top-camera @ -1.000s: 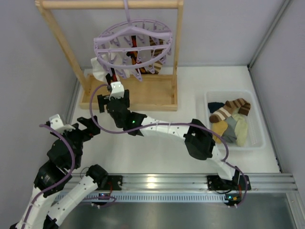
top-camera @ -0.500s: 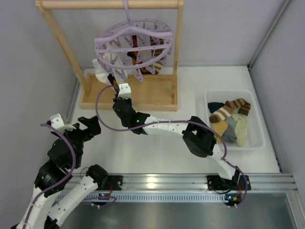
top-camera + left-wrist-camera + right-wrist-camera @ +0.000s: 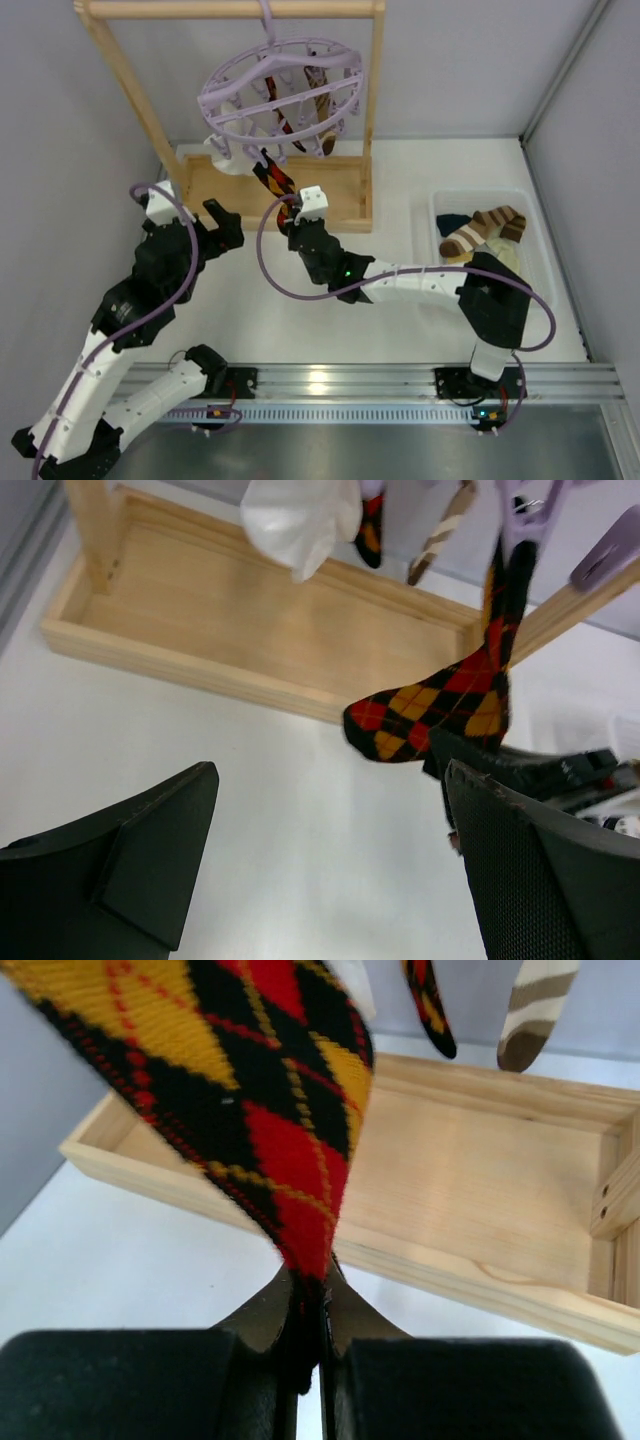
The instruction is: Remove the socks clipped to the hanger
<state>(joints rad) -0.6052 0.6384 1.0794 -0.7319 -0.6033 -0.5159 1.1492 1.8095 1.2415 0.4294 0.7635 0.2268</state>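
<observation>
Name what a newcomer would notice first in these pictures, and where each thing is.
A round lilac hanger hangs from the wooden rack at the back, socks dangling from its clips. Below it, the right gripper is shut on the lower end of a black argyle sock clipped above. The left gripper hovers open to its left.

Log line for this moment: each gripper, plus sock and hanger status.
right gripper: shut on argyle sock | argyle sock: top clipped to hanger | left gripper: open, empty | step: sock not yet off
</observation>
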